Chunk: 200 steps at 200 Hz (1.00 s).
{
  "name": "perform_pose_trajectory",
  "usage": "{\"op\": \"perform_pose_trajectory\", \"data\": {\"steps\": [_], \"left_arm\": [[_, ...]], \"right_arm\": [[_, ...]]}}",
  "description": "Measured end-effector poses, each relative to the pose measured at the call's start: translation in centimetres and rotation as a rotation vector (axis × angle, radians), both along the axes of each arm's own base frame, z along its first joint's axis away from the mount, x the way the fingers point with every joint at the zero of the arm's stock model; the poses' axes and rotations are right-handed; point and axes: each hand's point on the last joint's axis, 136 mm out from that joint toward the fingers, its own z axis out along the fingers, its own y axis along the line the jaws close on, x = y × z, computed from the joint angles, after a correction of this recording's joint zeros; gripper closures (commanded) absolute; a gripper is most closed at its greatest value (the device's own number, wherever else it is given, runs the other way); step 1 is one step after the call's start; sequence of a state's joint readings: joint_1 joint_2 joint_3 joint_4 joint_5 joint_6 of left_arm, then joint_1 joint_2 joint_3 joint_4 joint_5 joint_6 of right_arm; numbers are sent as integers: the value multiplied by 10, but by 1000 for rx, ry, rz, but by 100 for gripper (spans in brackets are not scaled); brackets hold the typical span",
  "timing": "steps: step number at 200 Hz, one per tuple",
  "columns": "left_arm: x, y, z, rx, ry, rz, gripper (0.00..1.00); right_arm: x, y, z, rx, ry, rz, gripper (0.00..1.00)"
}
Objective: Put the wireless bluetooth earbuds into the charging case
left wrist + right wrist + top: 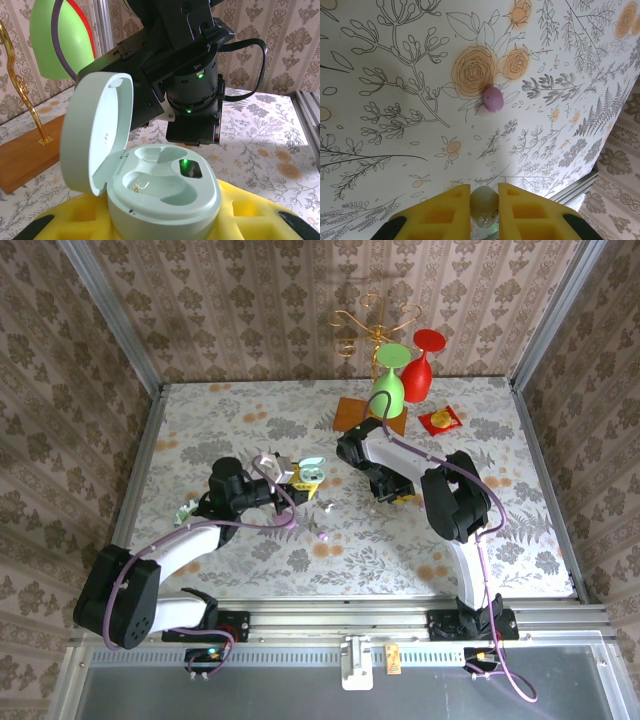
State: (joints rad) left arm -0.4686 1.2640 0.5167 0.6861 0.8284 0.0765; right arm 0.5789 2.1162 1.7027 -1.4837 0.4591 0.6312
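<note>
left wrist — right arm point(192, 75) looms just behind the open mint case point(165, 200).

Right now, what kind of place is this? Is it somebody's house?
Probably not a real home, more likely a robot practice booth. The wallpapered walls are panels held in metal posts, and the left arm and right arm are bolted to a rail at the near edge of the flowery table.

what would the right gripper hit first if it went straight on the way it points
Probably the flowered tablecloth: the right gripper, jaws shut on a whitish earbud, points down at it. The purple earbud lies near that line, though depth is unclear.
</note>
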Motion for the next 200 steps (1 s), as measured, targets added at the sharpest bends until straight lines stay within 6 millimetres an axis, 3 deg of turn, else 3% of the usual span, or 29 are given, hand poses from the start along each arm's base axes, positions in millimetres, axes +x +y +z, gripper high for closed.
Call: {"op": "perform_pose_trajectory", "data": {"steps": [105,149,200], "left_arm": [[7,0,-3,2,-5,26,76],[12,0,-15,19,16,43,76],[22,-1,-28,24,5,75,77]], "right_arm": [[-4,14,3,96,-29,-76,87],[-6,23,11,161,-54,-96,87],[-8,59,43,373,-139,-44,87]]}}
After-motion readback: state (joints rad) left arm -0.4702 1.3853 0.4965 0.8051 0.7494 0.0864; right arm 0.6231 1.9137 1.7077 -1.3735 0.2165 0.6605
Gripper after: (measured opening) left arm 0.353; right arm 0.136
